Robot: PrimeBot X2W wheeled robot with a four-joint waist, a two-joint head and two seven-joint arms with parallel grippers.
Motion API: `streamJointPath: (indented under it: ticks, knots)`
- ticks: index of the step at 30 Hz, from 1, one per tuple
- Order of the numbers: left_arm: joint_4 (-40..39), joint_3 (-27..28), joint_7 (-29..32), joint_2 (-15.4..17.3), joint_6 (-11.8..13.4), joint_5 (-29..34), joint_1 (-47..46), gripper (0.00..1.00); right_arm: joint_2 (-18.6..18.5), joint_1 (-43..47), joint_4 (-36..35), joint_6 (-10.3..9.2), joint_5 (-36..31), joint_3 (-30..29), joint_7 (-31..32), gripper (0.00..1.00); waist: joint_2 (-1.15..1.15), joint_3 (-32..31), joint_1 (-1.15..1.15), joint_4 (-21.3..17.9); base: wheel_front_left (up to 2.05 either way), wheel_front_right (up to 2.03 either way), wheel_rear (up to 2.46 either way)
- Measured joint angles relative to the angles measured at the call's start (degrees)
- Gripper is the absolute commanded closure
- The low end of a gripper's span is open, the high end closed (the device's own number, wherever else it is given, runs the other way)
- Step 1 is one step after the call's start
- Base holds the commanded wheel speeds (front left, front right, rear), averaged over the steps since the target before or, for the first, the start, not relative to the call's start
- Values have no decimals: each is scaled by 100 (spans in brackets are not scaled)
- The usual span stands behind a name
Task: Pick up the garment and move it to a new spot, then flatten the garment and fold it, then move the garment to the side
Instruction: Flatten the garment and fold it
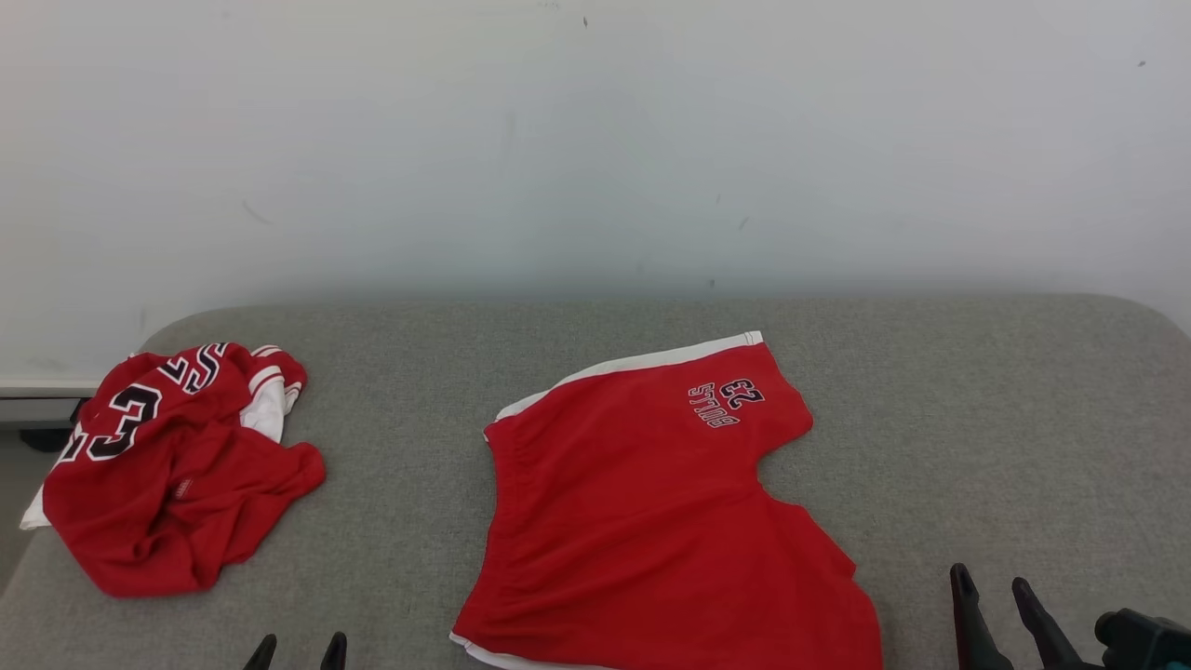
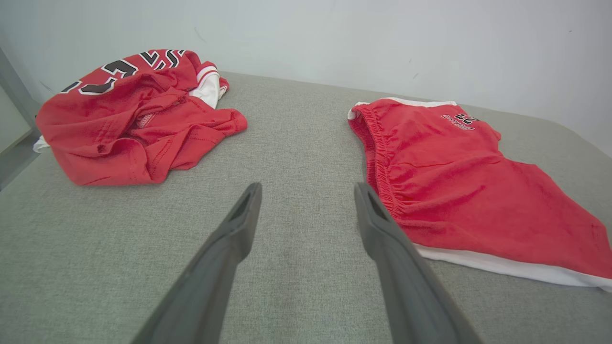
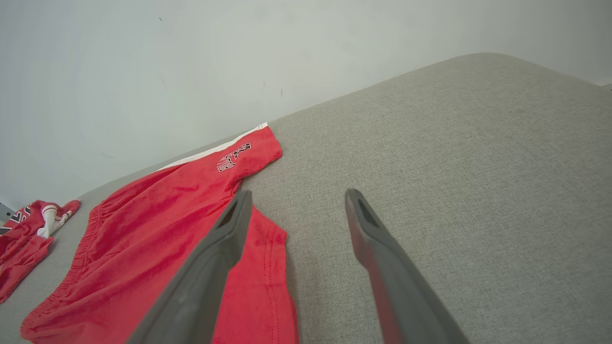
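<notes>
a grey fabric-covered surface [image 1: 977, 419] (rounded at its far corners) meets a pale, faintly scuffed wall [image 1: 595, 140].

The left gripper [image 1: 298, 649] and the right gripper [image 1: 990, 582] sat well apart, both pointing forward, jaws spread wide, gripping nothing.

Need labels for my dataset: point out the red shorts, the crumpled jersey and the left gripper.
red shorts [image 1: 642, 502], head view, middle of the fabric
crumpled jersey [image 1: 177, 484], head view, red body fabric
left gripper [image 2: 308, 191], left wrist view, midway between fingertips
</notes>
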Motion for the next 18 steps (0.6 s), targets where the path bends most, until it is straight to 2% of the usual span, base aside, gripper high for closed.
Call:
streamJointPath:
  ticks: [5, 11, 14, 18]
  knots:
    - [-108, 81, 149, -20, 0, 37, 0, 0, 13, -3, 45, 13, 0, 98, 25, 0, 0, 21, 0, -17, 0, 0, 0]
    - [-130, -53, 454, -30, 0, 37, -22, 0, -129, -7, 165, 204, -36, 708, 788, 0, 0, 33, 0, -49, 0, 0, 0]
    - [-42, -222, 614, -22, -25, 73, -101, 0, -208, -5, 193, 208, -116, 822, 987, 0, 0, 34, 0, -50, 0, 0, 0]
    - [290, -686, 953, 19, -447, 151, -534, 0, -268, -73, 234, 213, -223, 1001, 1328, 0, 0, 57, 0, -44, 0, 0, 0]
